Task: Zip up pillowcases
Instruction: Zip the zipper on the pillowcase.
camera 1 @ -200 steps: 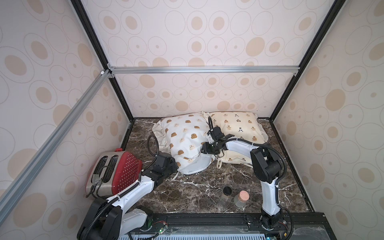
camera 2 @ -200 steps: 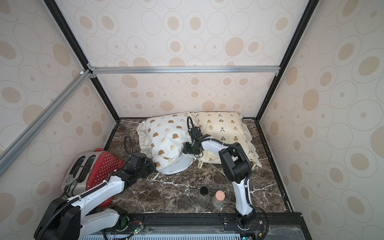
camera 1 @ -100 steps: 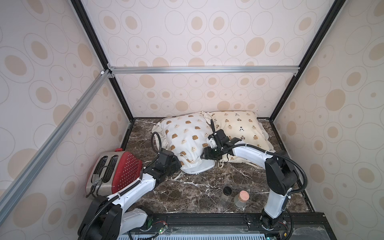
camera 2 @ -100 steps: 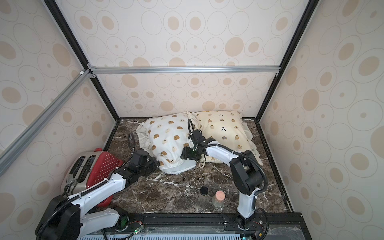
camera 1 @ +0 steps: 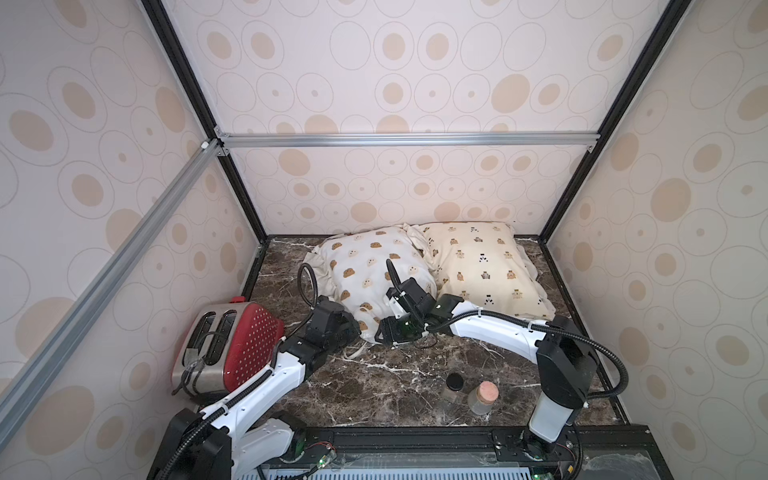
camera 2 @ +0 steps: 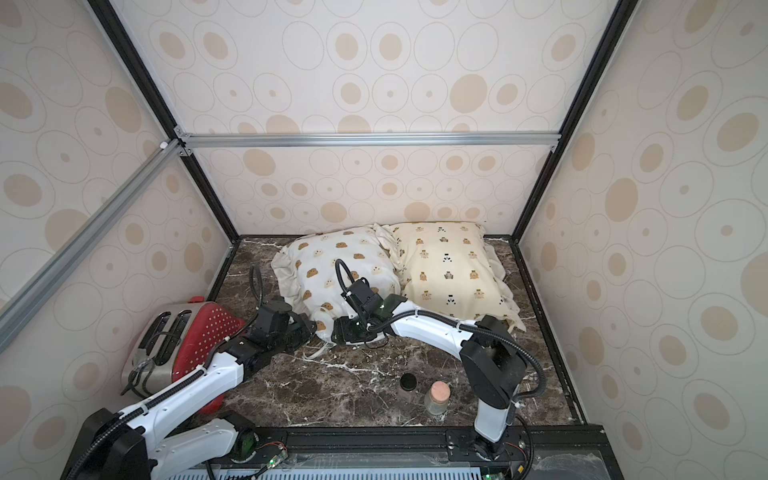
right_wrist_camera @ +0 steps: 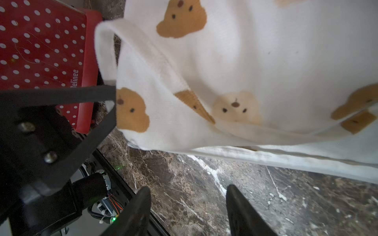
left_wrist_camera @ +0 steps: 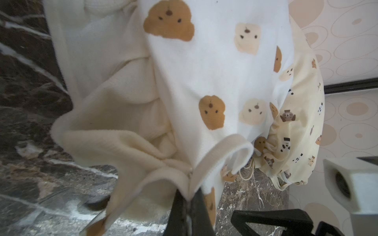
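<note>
The white pillowcase (camera 1: 370,270) (camera 2: 340,266) with brown and cream faces lies at the back of the marble table, next to the cream-yellow pillowcase (camera 1: 478,266) (camera 2: 449,266) with bears and pandas. My left gripper (left_wrist_camera: 189,196) is shut on the white pillowcase's (left_wrist_camera: 214,71) cream edge at its near corner, also seen in both top views (camera 1: 349,328) (camera 2: 309,328). Just right of it, my right gripper (right_wrist_camera: 188,190) (camera 1: 384,332) (camera 2: 338,332) stands open over bare marble. Nothing is between its fingers, and the white pillowcase (right_wrist_camera: 245,61) lies beyond them.
A red dotted toaster (camera 1: 232,349) (camera 2: 178,345) (right_wrist_camera: 41,51) stands at the left of the table (camera 1: 395,395). A black-lidded jar (camera 1: 455,384) and a cork-topped jar (camera 1: 484,397) stand near the front edge. Patterned walls close in three sides.
My right gripper has moved from the gap between the pillows toward the front and left, close to my left gripper, and its jaws have opened a little wider. My left gripper kept its hold.
</note>
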You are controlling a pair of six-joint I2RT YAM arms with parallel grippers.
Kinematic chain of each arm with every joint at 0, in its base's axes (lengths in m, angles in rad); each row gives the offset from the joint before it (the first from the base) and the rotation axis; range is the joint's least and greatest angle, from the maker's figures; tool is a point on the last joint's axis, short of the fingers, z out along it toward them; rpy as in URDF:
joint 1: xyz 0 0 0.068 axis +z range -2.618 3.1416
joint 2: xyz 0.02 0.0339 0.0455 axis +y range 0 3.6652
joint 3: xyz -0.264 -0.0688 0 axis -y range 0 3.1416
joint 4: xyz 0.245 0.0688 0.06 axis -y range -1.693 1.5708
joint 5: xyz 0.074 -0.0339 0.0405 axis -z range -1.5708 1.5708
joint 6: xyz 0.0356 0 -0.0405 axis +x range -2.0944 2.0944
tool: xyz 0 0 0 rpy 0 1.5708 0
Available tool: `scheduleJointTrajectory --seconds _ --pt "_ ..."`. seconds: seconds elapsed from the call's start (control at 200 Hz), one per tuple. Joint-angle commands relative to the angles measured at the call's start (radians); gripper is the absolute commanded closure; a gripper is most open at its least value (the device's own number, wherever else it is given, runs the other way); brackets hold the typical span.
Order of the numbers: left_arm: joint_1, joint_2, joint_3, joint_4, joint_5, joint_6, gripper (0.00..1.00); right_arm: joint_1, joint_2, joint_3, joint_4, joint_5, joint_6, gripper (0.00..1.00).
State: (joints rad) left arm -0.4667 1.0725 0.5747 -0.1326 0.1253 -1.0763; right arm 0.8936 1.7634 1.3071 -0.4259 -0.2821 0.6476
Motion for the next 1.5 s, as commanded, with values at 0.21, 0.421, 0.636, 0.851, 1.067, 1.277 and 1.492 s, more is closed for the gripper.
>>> scheduleJointTrajectory --seconds 0.21,0.421,0.636,0.851,1.067,1.277,1.492 --pt "-0.007 -0.029 0.014 -0.013 0.009 0.014 1.0 0.05 0.052 0.1 -0.012 0.042 0.03 0.37" --pt "-0.006 -0.045 0.002 -0.008 0.006 0.007 1.0 0.049 0.129 0.184 -0.028 0.091 0.033 0.36" --pt "-0.007 -0.058 -0.004 -0.008 0.003 0.003 1.0 0.048 0.159 0.202 -0.076 0.15 0.023 0.36" --pt "-0.007 -0.063 0.014 -0.054 -0.033 0.024 1.0 0.057 0.055 0.044 -0.094 0.175 0.023 0.37" --pt "-0.007 -0.05 0.012 -0.029 -0.029 0.025 1.0 0.061 -0.048 -0.098 -0.016 0.137 0.057 0.38" --pt "-0.006 -0.055 0.029 -0.036 0.001 0.032 1.0 0.062 -0.082 -0.115 0.116 -0.001 -0.019 0.44" --pt "-0.006 -0.082 0.038 -0.053 0.009 0.031 1.0 0.062 -0.009 -0.129 0.299 -0.147 0.027 0.54"
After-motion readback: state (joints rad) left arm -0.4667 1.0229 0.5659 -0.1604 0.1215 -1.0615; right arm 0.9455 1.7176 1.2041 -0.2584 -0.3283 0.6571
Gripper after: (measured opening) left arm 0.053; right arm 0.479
